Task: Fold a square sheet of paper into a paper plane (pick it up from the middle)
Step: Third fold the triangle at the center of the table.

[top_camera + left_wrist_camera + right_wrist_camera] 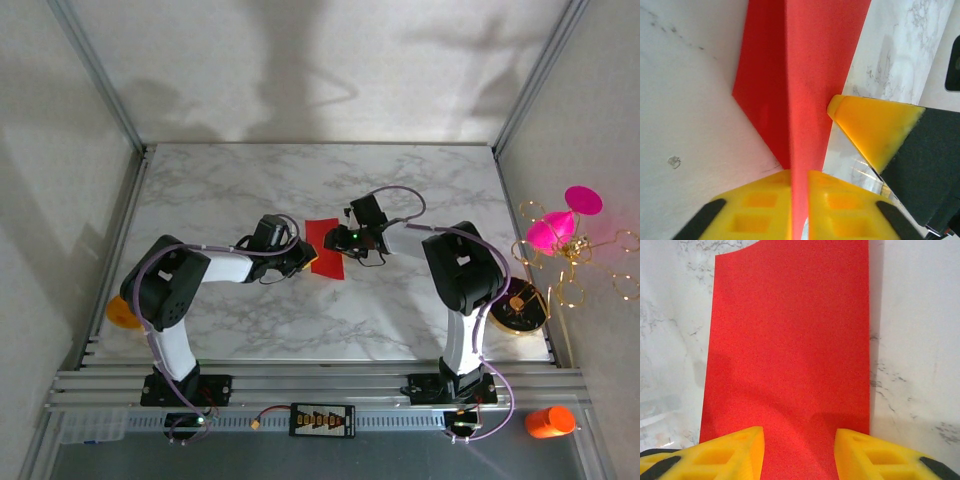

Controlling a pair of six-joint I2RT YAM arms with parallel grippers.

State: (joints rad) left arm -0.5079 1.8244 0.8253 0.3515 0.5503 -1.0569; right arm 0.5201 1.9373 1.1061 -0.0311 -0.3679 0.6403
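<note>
— Red paper, in the middle of the marble table. From above it is a narrow strip with an arm at each side, yes?

— Yes. The left gripper meets its 7 o'clock corner, and the right gripper meets its 3 o'clock edge. That camera also takes in a pink cone ornament off the table at 3 o'clock and an orange bottle at 5 o'clock. From up there I cannot tell how the fingers stand.

— The left wrist camera settles one. Its two yellow fingers at 6 o'clock are pressed together with the paper pinched between them. A crease runs up to 12 o'clock, darker red to its left.

— And the yellow wedge at 3 o'clock there?

— The right gripper's finger, its tip touching the paper's edge.

— The right wrist camera gives the paper broad and flat, running to 12 o'clock. Its own fingers stand well apart, one near each lower corner, clamped on nothing.

— Do those tips press the paper?

— I cannot tell.
</note>
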